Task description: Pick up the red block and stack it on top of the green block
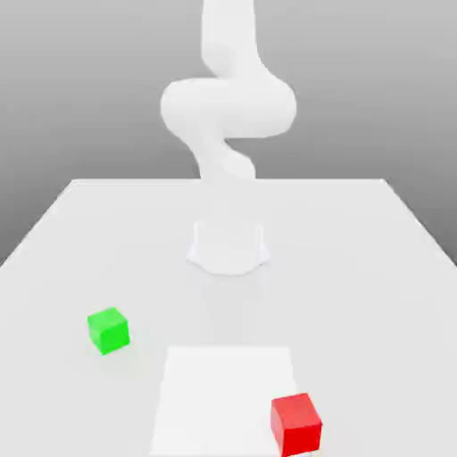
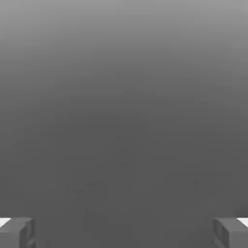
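My gripper [image 2: 124,232] stands with its jaws spread as wide as they go, nothing between them. In the hand view one finger tip [image 2: 17,231] sits at the lower left corner of the frame and the other at the lower right, with only flat grey ground in the gap. I read that as the ready stance: jaws apart so they can come down on either side of a block without nudging it.

In the exterior view my arm [image 1: 228,107] rises in the upper middle of the frame, folded back on itself above its round base [image 1: 228,248], which sits in the centre of the table [image 1: 375,268]. It is drawn up and away from both blocks, touching neither.

The red block [image 1: 295,423] lies at the lower right of the frame, close to the bottom edge, resting flat with one corner turned slightly toward the camera. Part of it overlaps a paler square patch [image 1: 223,393] on the tabletop. The green block [image 1: 108,329] sits at the left of the frame, somewhat higher up, also flat on the table. The two are well apart, with open surface between them.

As I judge it, the work has not begun: the red block is not yet lifted. The first move should carry my open jaws over the red block and square them to its sides before descending.
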